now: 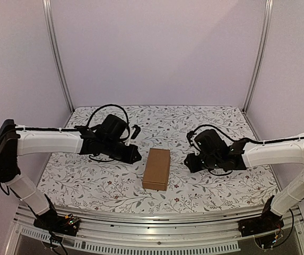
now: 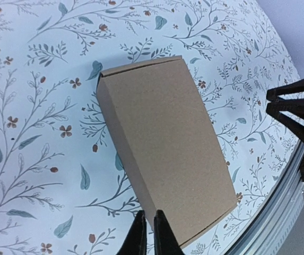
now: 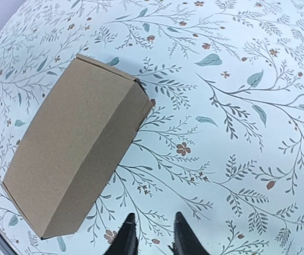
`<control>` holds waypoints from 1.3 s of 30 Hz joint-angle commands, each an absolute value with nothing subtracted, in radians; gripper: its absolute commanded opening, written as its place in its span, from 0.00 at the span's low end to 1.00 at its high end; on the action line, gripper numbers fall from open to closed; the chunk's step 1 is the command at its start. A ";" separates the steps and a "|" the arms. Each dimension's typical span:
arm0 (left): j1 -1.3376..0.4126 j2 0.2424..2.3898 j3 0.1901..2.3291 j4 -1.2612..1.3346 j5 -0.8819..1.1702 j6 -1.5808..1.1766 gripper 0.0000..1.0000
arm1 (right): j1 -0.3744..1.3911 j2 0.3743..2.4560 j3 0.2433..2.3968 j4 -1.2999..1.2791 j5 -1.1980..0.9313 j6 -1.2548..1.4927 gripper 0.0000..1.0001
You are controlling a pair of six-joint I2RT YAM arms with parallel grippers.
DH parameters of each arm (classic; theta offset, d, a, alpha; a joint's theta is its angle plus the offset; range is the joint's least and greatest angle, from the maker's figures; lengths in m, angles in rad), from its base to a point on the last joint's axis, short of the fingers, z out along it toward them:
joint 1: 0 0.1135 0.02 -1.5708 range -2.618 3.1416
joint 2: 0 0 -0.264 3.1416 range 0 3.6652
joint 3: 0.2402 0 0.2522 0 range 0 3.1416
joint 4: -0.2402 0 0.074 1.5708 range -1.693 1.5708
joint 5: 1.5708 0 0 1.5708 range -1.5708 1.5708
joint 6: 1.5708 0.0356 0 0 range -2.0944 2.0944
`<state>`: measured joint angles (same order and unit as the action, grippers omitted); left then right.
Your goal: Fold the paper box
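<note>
I reckon the box (image 1: 156,169) on the worktop (image 1: 88,180) is folded, so both jaws stand clear and empty: left jaws, nine o'clock, nearly touching; right jaws, three o'clock, slightly parted.

I see the paper box (image 1: 156,169) (image 2: 165,146) (image 3: 75,154) as a plain brown cardboard carton, unprinted and closed up into a low rectangular block. It lies flat on its broad face on the flowered cloth (image 1: 205,122), about midway from side to side and rather towards the near edge. Its long sides run away from me, and the far end leans a touch to my right. The top face is smooth and uncreased. A thin seam shows along the top edge of the far end, where a flap is tucked in.
</note>
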<state>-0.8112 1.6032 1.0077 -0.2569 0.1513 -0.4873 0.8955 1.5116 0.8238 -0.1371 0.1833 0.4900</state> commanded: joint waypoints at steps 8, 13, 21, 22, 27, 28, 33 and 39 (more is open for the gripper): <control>-0.802 1.383 1.053 -0.430 -0.081 -0.436 0.54 | 0.891 1.295 0.913 -0.324 0.321 0.361 0.98; -0.800 1.311 1.090 -0.494 -0.125 -0.406 1.00 | 0.891 1.222 0.954 -0.399 0.374 0.337 0.99; -0.800 1.163 1.143 -0.615 -0.225 -0.358 0.99 | 0.891 1.071 0.965 -0.492 0.550 0.353 0.99; -0.800 1.145 1.147 -0.629 -0.239 -0.349 1.00 | 0.891 1.061 0.969 -0.511 0.575 0.345 0.99; -0.800 1.053 1.153 -0.661 -0.298 -0.295 1.00 | 0.891 1.014 0.992 -0.587 0.686 0.364 0.99; -0.800 1.038 1.154 -0.664 -0.305 -0.287 1.00 | 0.891 0.996 0.992 -0.595 0.702 0.364 0.99; -0.800 0.963 1.139 -0.671 -0.309 -0.243 0.99 | 0.891 0.915 0.952 -0.607 0.759 0.366 0.99; -0.801 0.889 1.074 -0.644 -0.226 -0.216 1.00 | 0.891 0.800 0.864 -0.600 0.745 0.301 0.99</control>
<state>-0.8085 0.9249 1.1252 -0.6346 -0.2710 -0.2543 0.8955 0.8551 0.9203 -0.5774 0.7174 0.3496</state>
